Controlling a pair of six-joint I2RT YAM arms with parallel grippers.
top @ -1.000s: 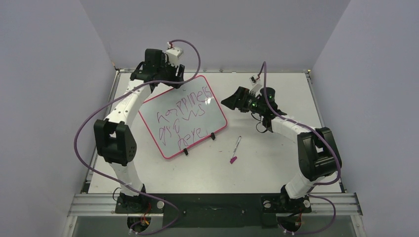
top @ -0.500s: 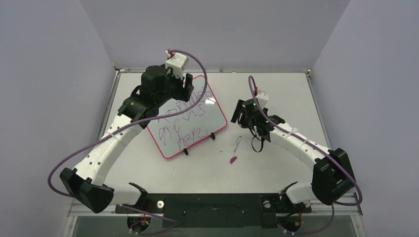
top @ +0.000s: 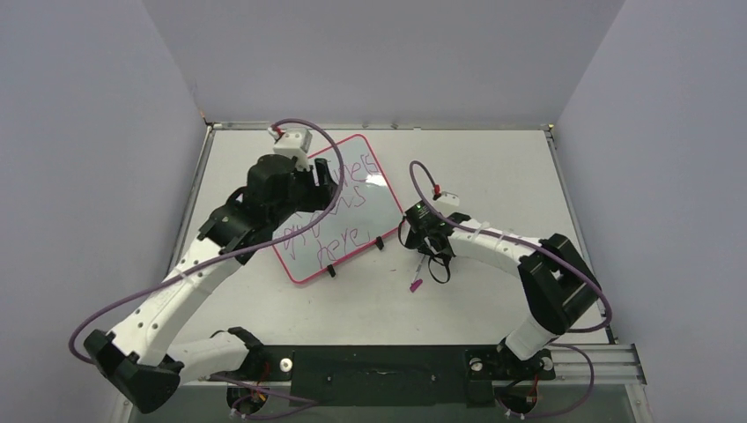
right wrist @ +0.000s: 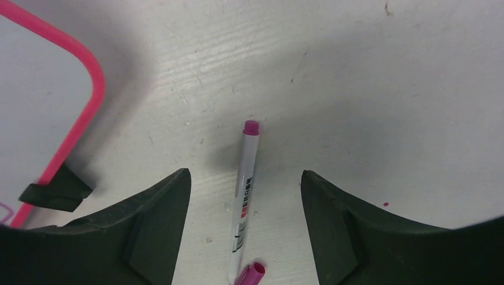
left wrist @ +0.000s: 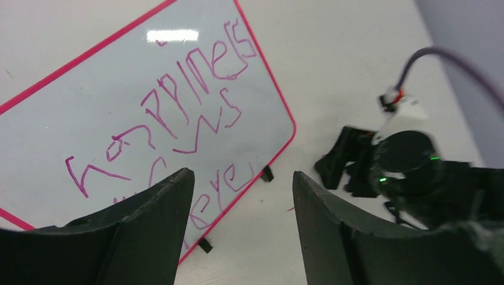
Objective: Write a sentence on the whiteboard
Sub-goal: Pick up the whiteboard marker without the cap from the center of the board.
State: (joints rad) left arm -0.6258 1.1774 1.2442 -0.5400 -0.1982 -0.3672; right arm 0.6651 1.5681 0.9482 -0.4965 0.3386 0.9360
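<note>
Hovering left pincer [left wrist: 241,178] above the whiteboard [left wrist: 89,101], right pincer [right wrist: 245,175] astride marker [right wrist: 249,148], seemingly untouched

I read "happiness" atop the sentence [left wrist: 178,113] on the whiteboard [left wrist: 71,101]; lower lines partly hidden, last ends "ere". Marker [right wrist: 243,202] label print too small.

Bright, even light; glare patch on the whiteboard [left wrist: 89,107], soft shadows.

links [top: 176,293]: white | joints [top: 555,291]: black | cables [left wrist: 437,51]: purple | left hand [left wrist: 242,176]: black
</note>
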